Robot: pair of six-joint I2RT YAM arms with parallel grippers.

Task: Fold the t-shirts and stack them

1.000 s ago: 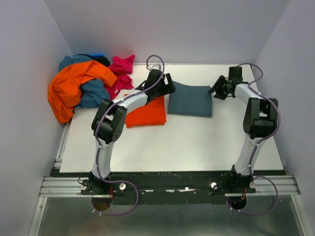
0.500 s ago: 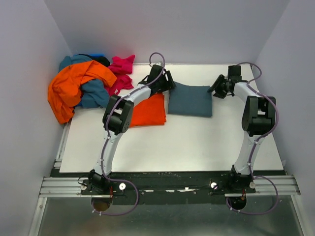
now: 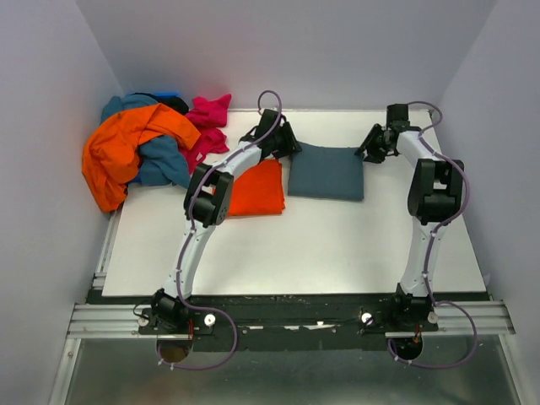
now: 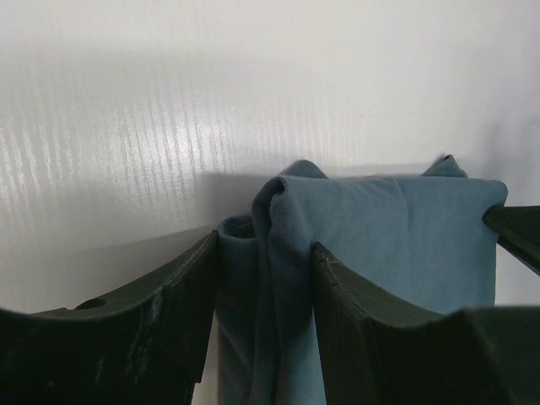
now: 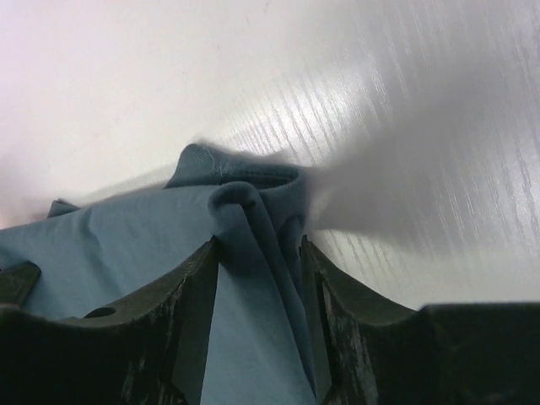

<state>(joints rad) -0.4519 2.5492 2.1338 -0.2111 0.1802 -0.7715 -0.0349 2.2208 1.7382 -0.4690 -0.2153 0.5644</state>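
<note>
A folded slate blue-grey t-shirt [image 3: 326,171] lies flat at the table's middle back. My left gripper [image 3: 291,145] is at its far left corner. In the left wrist view the jaws [image 4: 266,245] are pressed on a bunched fold of that blue-grey cloth [image 4: 396,228]. My right gripper [image 3: 365,150] is at the far right corner, and its jaws [image 5: 260,245] stand part open around a raised ridge of the same shirt [image 5: 126,245]. A folded orange-red t-shirt [image 3: 257,190] lies just left of it, partly under the left arm.
A loose heap of t-shirts sits at the back left corner: orange [image 3: 126,143], teal-blue [image 3: 160,160] and magenta pink [image 3: 207,122]. White walls close in the table on the left, back and right. The arm bases stand on a rail [image 3: 287,316] at the near edge.
The left gripper came down at the blue-grey shirt's far left corner and is closing on it. The right gripper edged onto the far right corner and closed a little.
</note>
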